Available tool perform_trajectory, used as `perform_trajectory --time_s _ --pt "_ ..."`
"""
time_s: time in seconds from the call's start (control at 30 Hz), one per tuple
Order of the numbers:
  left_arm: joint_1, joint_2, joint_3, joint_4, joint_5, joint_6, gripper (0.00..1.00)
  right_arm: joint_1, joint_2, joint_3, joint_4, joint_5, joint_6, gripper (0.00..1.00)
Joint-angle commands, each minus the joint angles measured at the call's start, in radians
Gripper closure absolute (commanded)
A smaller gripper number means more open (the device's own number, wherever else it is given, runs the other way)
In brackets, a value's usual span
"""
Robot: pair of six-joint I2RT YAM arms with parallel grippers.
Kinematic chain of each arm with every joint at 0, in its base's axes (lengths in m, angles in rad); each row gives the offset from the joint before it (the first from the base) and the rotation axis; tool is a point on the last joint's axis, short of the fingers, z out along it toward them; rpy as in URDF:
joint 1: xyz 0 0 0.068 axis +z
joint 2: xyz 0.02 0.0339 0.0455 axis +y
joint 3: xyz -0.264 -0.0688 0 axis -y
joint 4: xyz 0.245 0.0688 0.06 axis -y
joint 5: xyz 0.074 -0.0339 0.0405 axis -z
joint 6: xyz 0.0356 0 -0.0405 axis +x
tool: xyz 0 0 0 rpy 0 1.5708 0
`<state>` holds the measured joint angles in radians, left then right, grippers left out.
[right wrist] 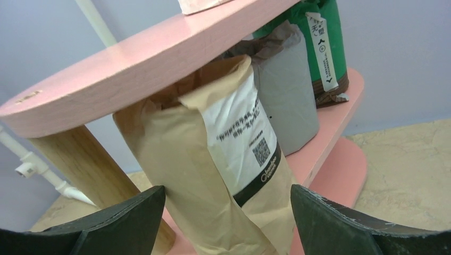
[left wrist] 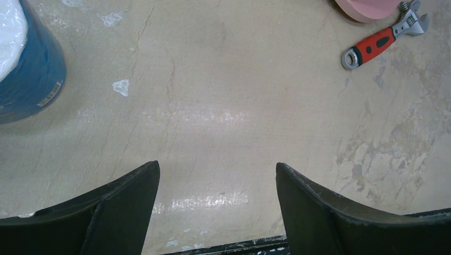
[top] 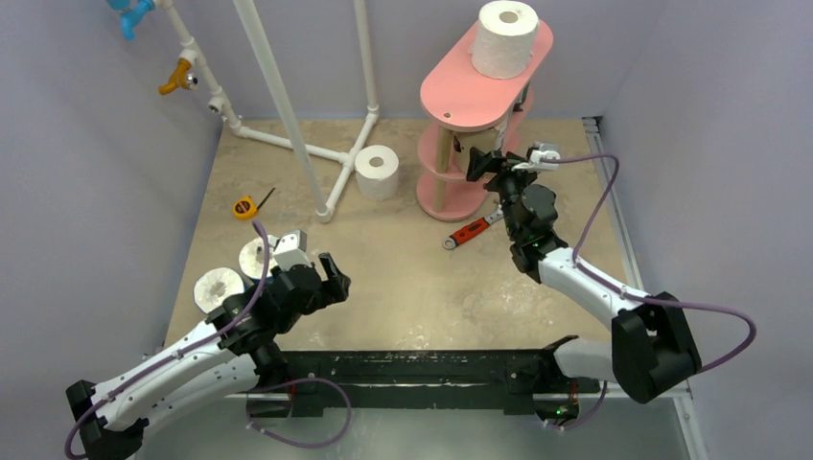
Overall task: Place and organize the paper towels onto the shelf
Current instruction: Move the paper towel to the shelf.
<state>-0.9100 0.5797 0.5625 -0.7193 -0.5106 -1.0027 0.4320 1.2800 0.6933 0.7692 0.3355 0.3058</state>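
Blue-wrapped roll [left wrist: 26, 69] cut by upper left frame edge. Tan roll [right wrist: 213, 180] top hidden under shelf [right wrist: 133, 58] board; label [right wrist: 242, 133] print illegible.

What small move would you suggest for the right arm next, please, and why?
Probably draw the right gripper straight back from the shelf: its jaws stand open around the tan paper-towel roll, which already stands on the middle board next to the grey roll.
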Motion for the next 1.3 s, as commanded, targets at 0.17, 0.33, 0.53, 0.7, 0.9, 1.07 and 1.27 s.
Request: perform_trajectory --time_s 0.17,0.33,0.53,0.7,0.9,1.07,1.27 --pt "0.002 0.022 0.0 0.045 -0.002 0.008 0.21 0.0 -0.074 -0.061 0.012 0.012 -0.015 0.11" --pt "0.002 0.005 -0.01 0.037 -0.005 0.003 0.21 -0.001 -0.075 -0.083 0.019 0.005 -0.027 0.1" --pt "0.002 0.012 -0.009 0.04 0.001 0.001 0.21 0.0 0.004 -0.031 0.04 -0.003 -0.072 0.09" --pt "0.002 0.006 -0.007 0.028 -0.004 0.0 0.21 -0.001 0.094 0.01 0.084 -0.007 -0.082 0.09" --pt "0.002 -0.01 -0.01 0.007 -0.02 -0.003 0.21 0.0 0.15 0.03 0.14 -0.001 -0.097 0.14" --pt "0.002 -0.003 -0.009 0.01 -0.023 -0.004 0.21 -0.001 0.165 0.031 0.176 0.026 -0.065 0.19" --pt "0.002 0.008 -0.004 0.01 -0.026 -0.003 0.21 0.0 0.138 0.047 0.166 0.029 -0.022 0.22"
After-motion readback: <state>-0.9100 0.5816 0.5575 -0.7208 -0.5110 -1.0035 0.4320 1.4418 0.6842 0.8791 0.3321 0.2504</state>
